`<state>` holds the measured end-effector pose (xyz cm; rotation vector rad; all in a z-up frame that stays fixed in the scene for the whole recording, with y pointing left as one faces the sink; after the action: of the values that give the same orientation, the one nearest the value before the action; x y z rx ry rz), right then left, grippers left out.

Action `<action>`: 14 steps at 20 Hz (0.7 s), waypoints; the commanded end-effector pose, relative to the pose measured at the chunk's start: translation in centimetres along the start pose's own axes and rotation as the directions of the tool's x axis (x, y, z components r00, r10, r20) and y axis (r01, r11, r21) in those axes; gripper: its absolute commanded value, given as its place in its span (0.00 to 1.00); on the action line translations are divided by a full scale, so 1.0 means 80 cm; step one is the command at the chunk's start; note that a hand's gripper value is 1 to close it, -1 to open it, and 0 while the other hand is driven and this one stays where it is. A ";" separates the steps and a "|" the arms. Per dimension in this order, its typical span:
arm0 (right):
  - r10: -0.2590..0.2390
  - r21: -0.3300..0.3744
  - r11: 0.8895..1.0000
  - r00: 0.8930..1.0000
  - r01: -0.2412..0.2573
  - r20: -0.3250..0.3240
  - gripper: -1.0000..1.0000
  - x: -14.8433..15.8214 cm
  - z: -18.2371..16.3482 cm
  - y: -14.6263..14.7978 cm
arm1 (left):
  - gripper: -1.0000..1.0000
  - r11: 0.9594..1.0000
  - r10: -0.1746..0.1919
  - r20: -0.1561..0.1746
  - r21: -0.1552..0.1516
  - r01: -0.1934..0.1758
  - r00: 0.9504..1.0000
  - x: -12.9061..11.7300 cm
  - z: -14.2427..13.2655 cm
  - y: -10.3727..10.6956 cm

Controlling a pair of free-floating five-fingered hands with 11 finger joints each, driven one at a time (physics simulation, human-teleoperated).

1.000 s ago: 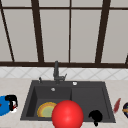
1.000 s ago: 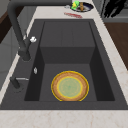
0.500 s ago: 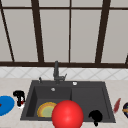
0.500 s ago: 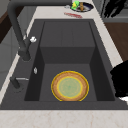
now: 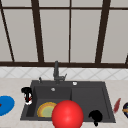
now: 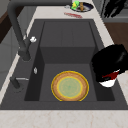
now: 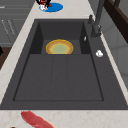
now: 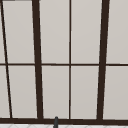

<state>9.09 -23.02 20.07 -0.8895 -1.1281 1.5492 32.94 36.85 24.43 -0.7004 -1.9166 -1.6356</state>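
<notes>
Red ball (image 5: 67,117) at 6 o'clock; right hand (image 5: 95,116) at 5 o'clock, grip unclear. Yellow plate (image 5: 46,109) in sink (image 5: 88,96) basin. Left hand (image 5: 26,94) at 9 o'clock clutches red-and-white object (image 6: 109,78) beside blue plate (image 5: 5,105). Faucet (image 5: 56,72) at 12 o'clock.

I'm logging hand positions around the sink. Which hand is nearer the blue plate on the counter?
Left. The left hand hovers at the sink's left rim, just right of the blue plate. The right hand is at the sink's front right, far across.
</notes>
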 end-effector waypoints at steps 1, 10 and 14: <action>0.000 0.000 1.000 1.000 0.000 0.000 0.50 0.000 0.000 0.000 | 1.00 0.999 -0.038 -0.030 0.012 0.038 0.999 -0.021 -0.025 0.007; 0.000 0.000 1.000 1.000 0.000 0.000 0.50 0.000 0.000 0.000 | 1.00 0.999 -0.038 -0.029 0.023 0.039 0.999 -0.113 -0.079 -0.031; 0.000 0.000 1.000 1.000 0.000 0.000 0.50 0.000 0.000 0.000 | 1.00 0.998 -0.055 -0.023 0.026 0.056 0.998 -0.159 -0.098 -0.050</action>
<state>9.09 -23.02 20.07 -0.8895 -1.1281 1.5492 38.74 29.26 16.19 -0.6782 -1.9288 -1.6490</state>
